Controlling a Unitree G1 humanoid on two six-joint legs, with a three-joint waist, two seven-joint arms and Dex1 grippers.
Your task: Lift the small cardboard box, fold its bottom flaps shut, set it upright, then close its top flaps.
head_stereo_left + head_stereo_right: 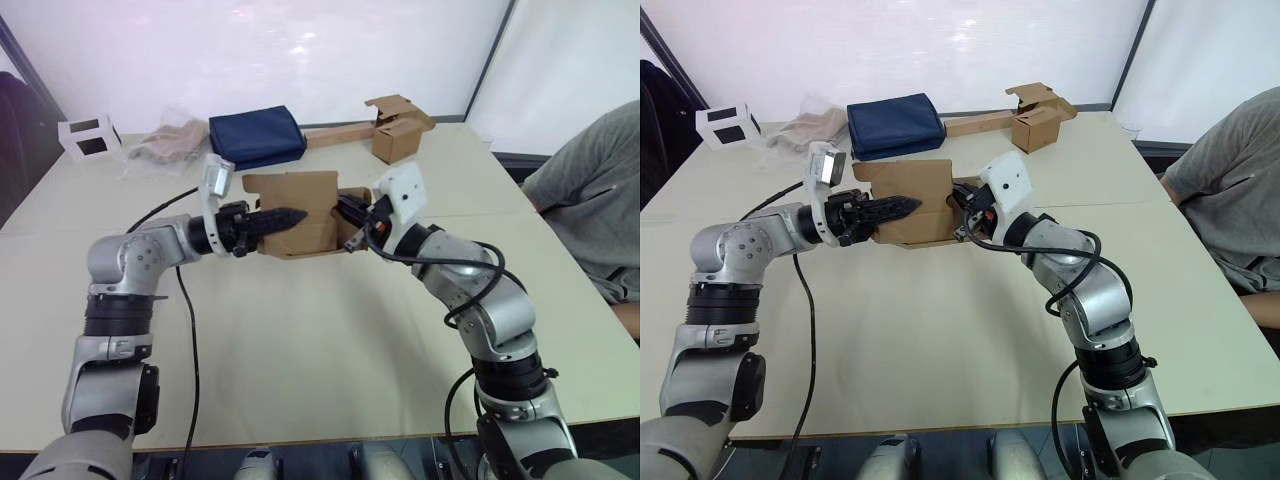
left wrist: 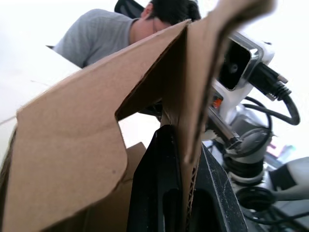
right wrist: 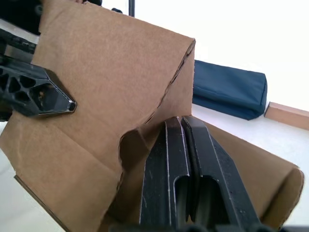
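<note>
The small cardboard box [image 1: 300,205] hangs above the middle of the table [image 1: 300,350], tilted, between both grippers. My left gripper [image 1: 292,216] comes in from the left and is shut on one cardboard panel. In the left wrist view its fingers [image 2: 154,183] clamp the corrugated edge [image 2: 189,193]. My right gripper [image 1: 346,209] meets the box's right end. In the right wrist view its fingers [image 3: 166,164] lie pressed together, tips against a creased fold of the box [image 3: 96,96], with no cardboard between them. I cannot tell the bottom flaps from the top flaps.
At the back of the table lie a navy bag [image 1: 256,136], another brown box with a long strip [image 1: 398,135], a white box [image 1: 88,135] and crumpled wrapping [image 1: 170,140]. A person in a grey shirt [image 1: 590,200] sits at the right edge. A black cable [image 1: 186,330] trails by my left arm.
</note>
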